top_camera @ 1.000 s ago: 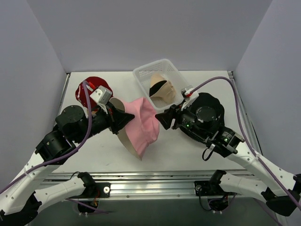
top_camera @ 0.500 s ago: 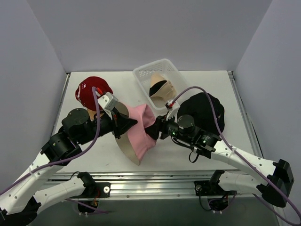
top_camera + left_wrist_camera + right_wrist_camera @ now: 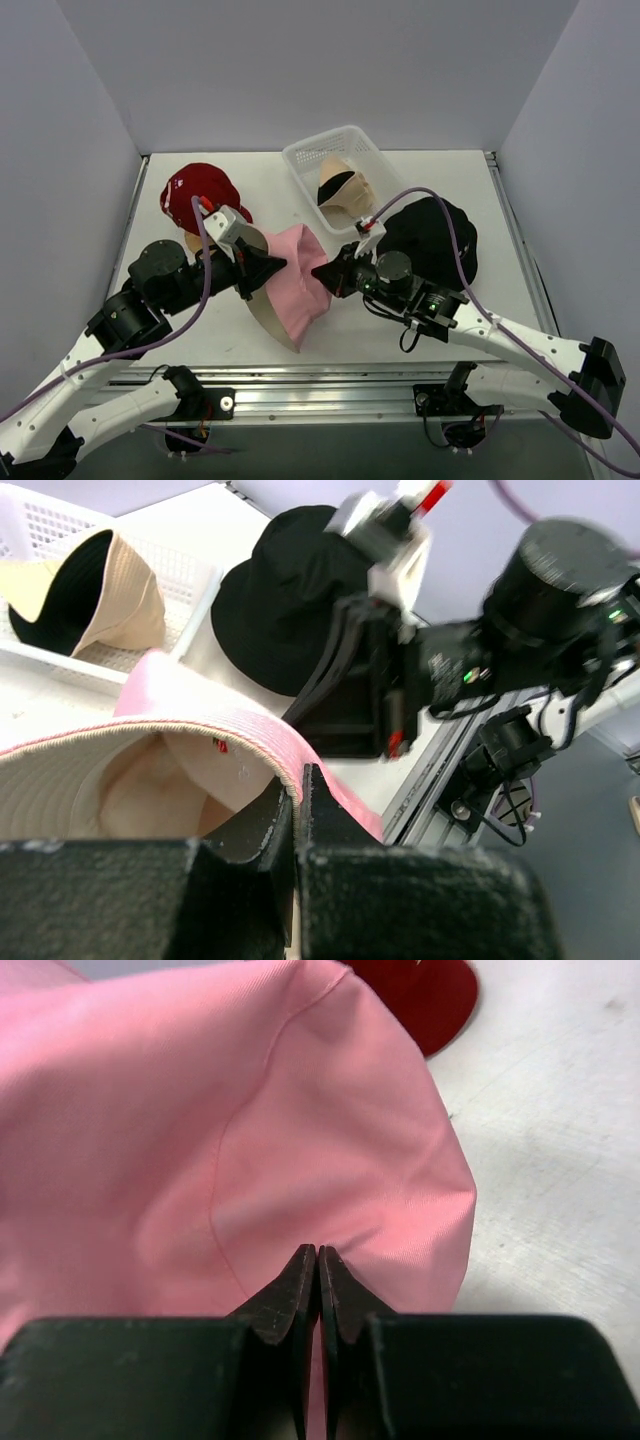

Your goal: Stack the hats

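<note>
The soft pink hat (image 3: 297,285) is held in the middle of the counter (image 3: 350,340). Its brim is clamped in the left hand (image 3: 298,780). A small fold of its top is pinched in the right hand (image 3: 317,1255). Its open side is turned to the left edge, and its long side runs from far to near. A ribbed rim and cream lining are seen from the left wrist. Smooth cloth with a seam is seen from the right wrist. A round black hat (image 3: 435,232) is laid near the right edge.

A lab: plain white walls (image 3: 300,70), aluminium rail (image 3: 330,392).
</note>
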Available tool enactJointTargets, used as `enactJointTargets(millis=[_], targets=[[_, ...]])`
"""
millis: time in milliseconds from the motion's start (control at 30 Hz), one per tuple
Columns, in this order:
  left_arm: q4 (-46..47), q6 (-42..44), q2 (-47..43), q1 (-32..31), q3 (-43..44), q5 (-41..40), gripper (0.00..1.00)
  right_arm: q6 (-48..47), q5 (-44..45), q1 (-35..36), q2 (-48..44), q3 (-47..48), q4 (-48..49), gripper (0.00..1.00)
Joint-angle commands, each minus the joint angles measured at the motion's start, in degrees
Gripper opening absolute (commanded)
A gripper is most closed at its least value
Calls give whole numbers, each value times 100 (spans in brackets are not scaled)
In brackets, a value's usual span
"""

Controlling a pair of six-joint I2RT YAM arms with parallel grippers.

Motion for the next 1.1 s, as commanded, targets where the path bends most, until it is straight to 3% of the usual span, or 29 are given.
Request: enactJointTargets(millis=[0,267,500,633,733,800,833,900,967,1067], targets=[[186,247,-298,53,-145,-132,2,-149,1051,-60,-688,166,-124,0],[81,362,-606,70,-436,-159,2,-115,1219,-569,-1559,-27,-345,0],[335,169,-685,79,-602,-282,2,-536,587,-772,-2121,34,95,0],[932,-305,-852,106,-848,-528,2,-940,332,-772,-2070,314,61,0],[2019,-832,-747,149,-841,-265,3,-1414,585,-772,-1684,999,-517,0],[2277,-1210,-309,202,-639,93,13,-1870,1129,-781,-1429,1560,-843,0],[2443,-1290,-116,211,-473,192,23,-2047,1314,-781,-1376,1755,-915,0],[2131,-1317,535,220,256,315,53,-2581,1798,-789,-1148,2429,-1108,0],[1804,-1177,984,255,861,281,55,-3013,1957,-816,-954,2906,-1188,0],[1751,-1228,1248,413,1198,201,69,-3813,2141,-860,-559,3768,-1276,0]])
